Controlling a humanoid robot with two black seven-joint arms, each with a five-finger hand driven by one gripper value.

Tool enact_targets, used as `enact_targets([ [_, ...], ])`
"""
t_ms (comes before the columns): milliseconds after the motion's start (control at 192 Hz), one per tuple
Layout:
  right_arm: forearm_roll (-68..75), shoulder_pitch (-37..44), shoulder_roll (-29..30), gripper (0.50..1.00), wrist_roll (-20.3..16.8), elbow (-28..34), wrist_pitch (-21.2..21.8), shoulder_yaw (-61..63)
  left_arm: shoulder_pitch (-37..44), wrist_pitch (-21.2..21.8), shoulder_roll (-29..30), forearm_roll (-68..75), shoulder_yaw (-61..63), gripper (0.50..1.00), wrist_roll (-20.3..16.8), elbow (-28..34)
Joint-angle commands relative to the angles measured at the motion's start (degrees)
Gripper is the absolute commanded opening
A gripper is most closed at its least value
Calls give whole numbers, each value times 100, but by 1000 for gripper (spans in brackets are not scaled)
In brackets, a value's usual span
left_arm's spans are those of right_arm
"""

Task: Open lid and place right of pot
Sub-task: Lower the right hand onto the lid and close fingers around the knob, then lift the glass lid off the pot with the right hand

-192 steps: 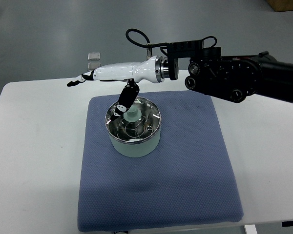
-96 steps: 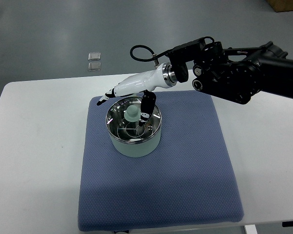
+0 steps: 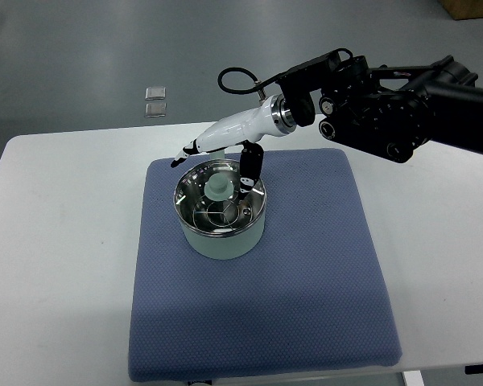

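Top view. A pale green pot [image 3: 220,221] stands on the far-left part of a blue mat [image 3: 306,273], which lies on a white table [image 3: 56,265]. A glass lid [image 3: 217,207] with a metal rim sits closed on the pot; its pale green knob [image 3: 219,186] rises from the middle. The right hand [image 3: 225,143], white with black fingertips, reaches in from the right on a black arm [image 3: 402,104] and hangs over the far edge of the pot. Its long fingers [image 3: 185,153] lie stretched out together, pointing left past the pot's rim, while the thumb [image 3: 249,165] hangs down just right of the knob. The fingers pinch nothing; whether the thumb touches the lid cannot be told. Two small clear squares [image 3: 154,101] lie on the grey floor beyond the table.
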Motion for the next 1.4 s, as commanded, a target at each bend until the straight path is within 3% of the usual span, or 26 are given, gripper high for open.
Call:
enact_targets([
  [0,-10,0,5,889,1,0,-28,-42,0,-4,0,0,0,1000,-3,0],
  [89,-124,-27,5,827,1,-9,-37,-51,8,-4,0,0,0,1000,-3,0],
  [329,-142,-70,14,791,1,-105,-81,-42,17,-4,0,0,0,1000,-3,0],
  [366,-142,-71,14,758,1,-114,-81,-42,17,-4,0,0,0,1000,-3,0],
  [454,-142,-79,14,738,-7,-149,-81,-42,17,-4,0,0,0,1000,-3,0],
  [841,-133,-132,14,725,1,-167,-160,-33,26,-4,0,0,0,1000,6,0],
  [950,-116,-132,14,695,10,-167,-212,-16,26,5,0,0,0,1000,-3,0],
  [1394,-133,-246,49,664,28,-158,-265,11,35,-4,0,0,9,1000,-3,0],
])
